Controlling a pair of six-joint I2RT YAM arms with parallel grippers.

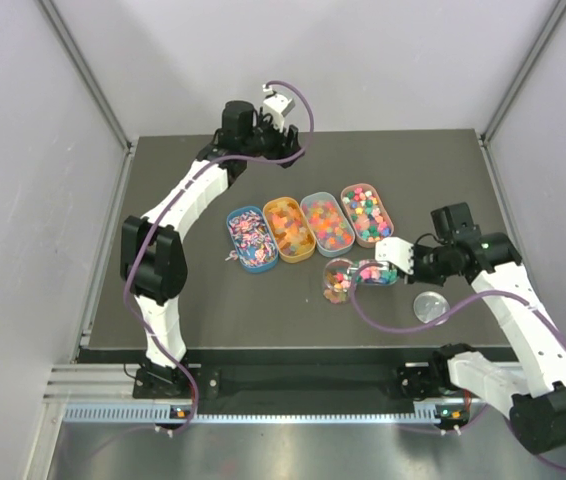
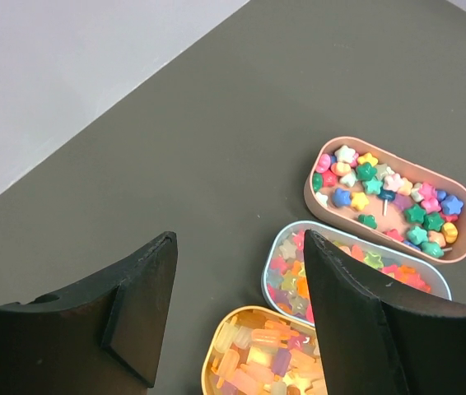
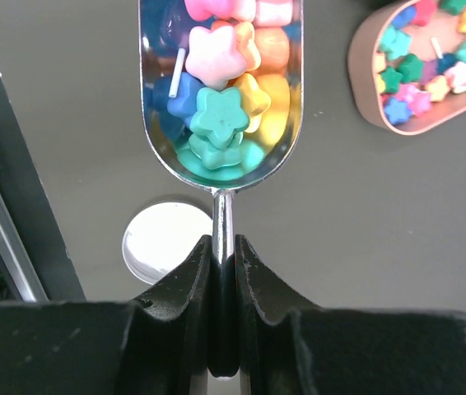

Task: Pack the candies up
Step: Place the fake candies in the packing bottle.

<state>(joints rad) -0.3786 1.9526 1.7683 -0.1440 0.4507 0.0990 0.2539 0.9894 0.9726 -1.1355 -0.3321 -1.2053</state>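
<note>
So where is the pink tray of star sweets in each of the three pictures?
Top external: pink tray, rightmost in the row of four.
Left wrist: pink tray right of centre, uppermost of three.
Right wrist: pink tray in the top right corner, cut by the edge.
Shared landmark: the white stick lying in it, in both wrist views.

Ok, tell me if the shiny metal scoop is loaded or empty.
Loaded: pastel star-shaped candies fill the scoop; the right gripper pinches its handle.

Bright star-shaped candies (image 3: 221, 115) lie heaped in the scoop (image 3: 223, 216).
</note>
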